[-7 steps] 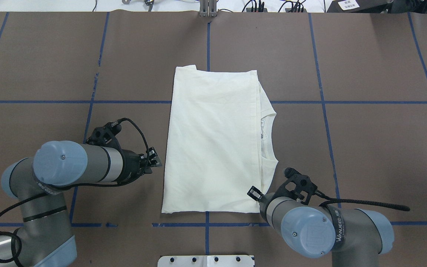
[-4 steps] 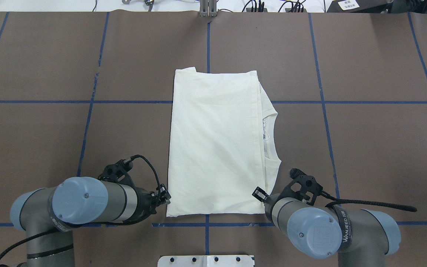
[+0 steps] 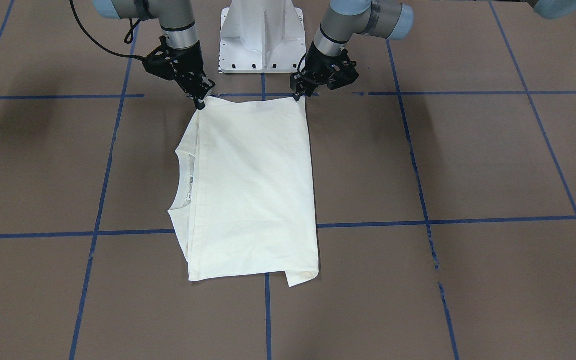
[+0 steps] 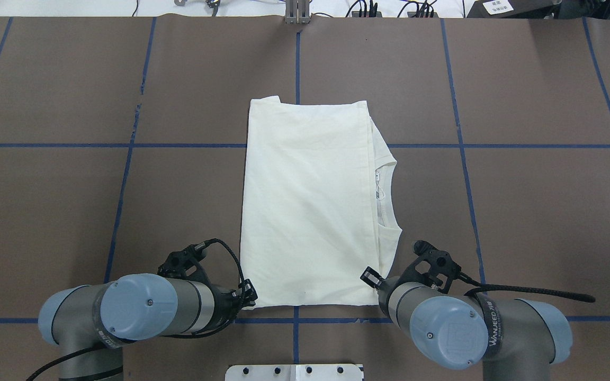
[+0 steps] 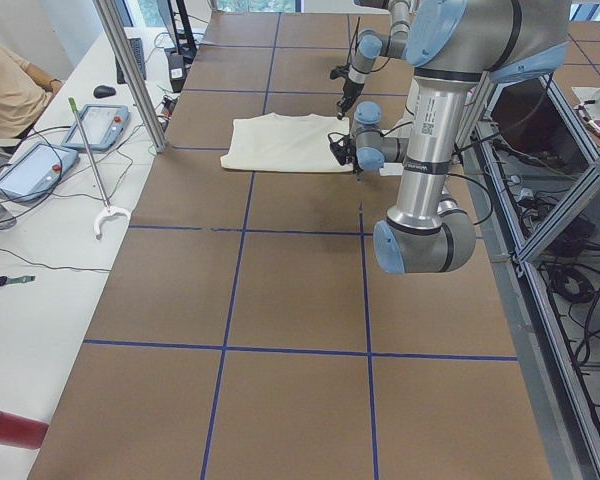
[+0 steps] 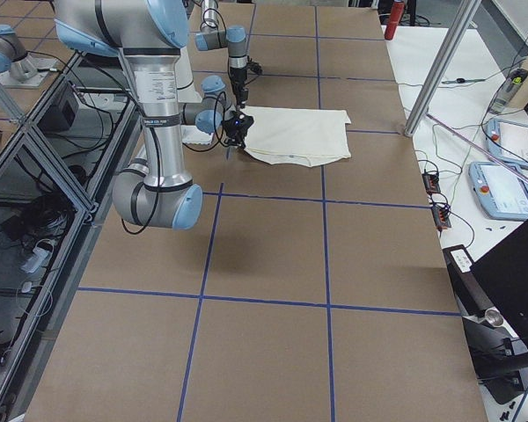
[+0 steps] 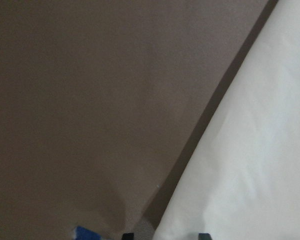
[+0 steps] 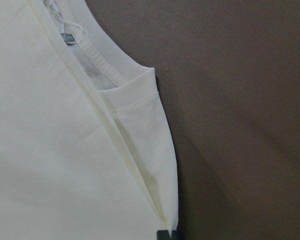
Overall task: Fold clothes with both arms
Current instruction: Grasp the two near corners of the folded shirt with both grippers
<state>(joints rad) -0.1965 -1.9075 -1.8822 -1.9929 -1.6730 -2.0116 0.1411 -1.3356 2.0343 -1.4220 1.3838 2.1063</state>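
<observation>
A brown table [image 4: 45, 185] gridded with blue tape. One cream shirt [image 4: 305, 211], folded into a tall rectangle, lies flat at its centre. In the last second the left gripper [image 4: 250, 297] has slid along the shirt's side to its near left corner, fingers apart around the edge. The right gripper [image 3: 201, 102] has stayed pinched shut on the near right corner. Two arms, two grippers, both near corners covered: the next fold looks ready to start.
</observation>
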